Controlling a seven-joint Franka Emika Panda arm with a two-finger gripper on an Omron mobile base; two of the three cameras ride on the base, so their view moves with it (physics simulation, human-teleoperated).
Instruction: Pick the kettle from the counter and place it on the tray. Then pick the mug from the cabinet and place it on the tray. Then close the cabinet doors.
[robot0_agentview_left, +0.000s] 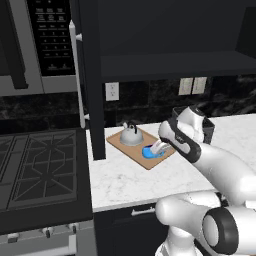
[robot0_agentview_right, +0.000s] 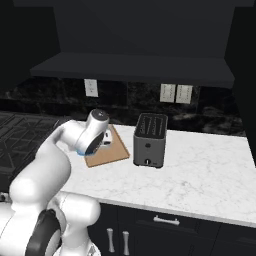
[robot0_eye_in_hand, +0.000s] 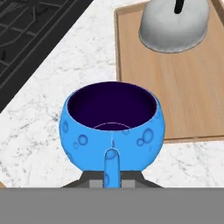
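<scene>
Gripping the mug (robot0_eye_in_hand: 113, 129) by its side handle, the gripper (robot0_eye_in_hand: 112, 183) is clenched, with the handle running down between the two dark finger tips in the hand view. That bright blue mug, with its dark inside, is upright and hangs over the white marble counter (robot0_agentview_left: 130, 182). In the hand view it appears just beside the tray's near edge; in the left base view it shows as a blue patch (robot0_agentview_left: 150, 151) at the tray's front corner, under the hand. Whether its base touches the board cannot be told.

The tray (robot0_agentview_left: 145, 147), a light-brown wooden board, lies flat on the counter near the stovetop (robot0_agentview_left: 37, 167). The kettle (robot0_agentview_left: 131, 136) stands on the tray, toward its far end, well apart from the mug; its silver dome (robot0_eye_in_hand: 173, 28) and dark handle show at the top of the hand view.

The cabinet (robot0_agentview_left: 165, 35) above the counter is open, with its inner shelf exposed. One cabinet door (robot0_agentview_left: 92, 75) stands swung out, edge-on, between the microwave (robot0_agentview_left: 37, 45) and the tray. A black toaster (robot0_agentview_right: 150, 140) sits on the counter to the right of the tray, just beside it in the right base view. The white arm (robot0_agentview_right: 75, 137) reaches forward and down over the tray (robot0_agentview_right: 112, 150).
</scene>
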